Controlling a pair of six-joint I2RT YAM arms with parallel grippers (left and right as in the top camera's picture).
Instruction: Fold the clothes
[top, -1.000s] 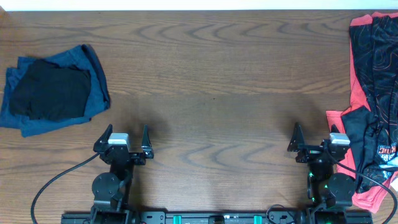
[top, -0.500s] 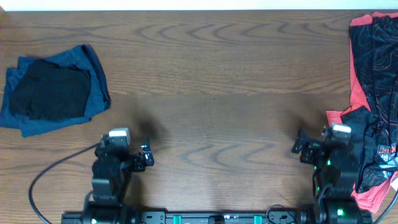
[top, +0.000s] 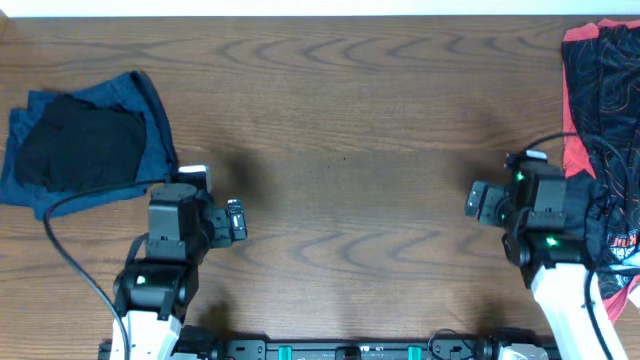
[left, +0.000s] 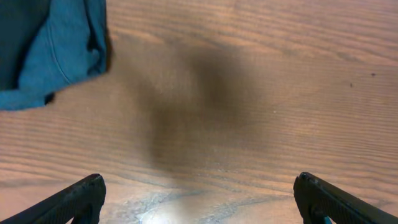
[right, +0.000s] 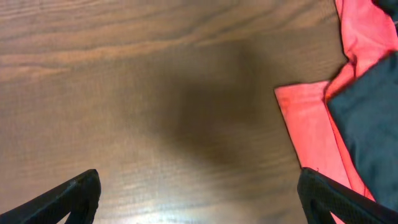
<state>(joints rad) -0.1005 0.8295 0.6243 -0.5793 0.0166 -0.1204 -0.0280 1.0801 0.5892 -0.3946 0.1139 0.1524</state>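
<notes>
Two piles flank your wooden table (top: 340, 120). Only the overhead view shows you the black jersey (top: 605, 90) with its orange contour lines, heaped at the far right edge over a coral-red garment (right: 311, 124). The right wrist view catches just their near corner. At the left, a folded blue piece (top: 150, 110) carries a black piece (top: 80, 145). Your left gripper (left: 199, 186) and right gripper (right: 199, 183) both gape wide over bare wood, holding nothing.

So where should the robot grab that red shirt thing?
Probably the red garment's flat corner, which pokes out onto the bare table beside the black jersey. That corner lies uncovered, so the open right gripper could come down from the table-middle side.
</notes>
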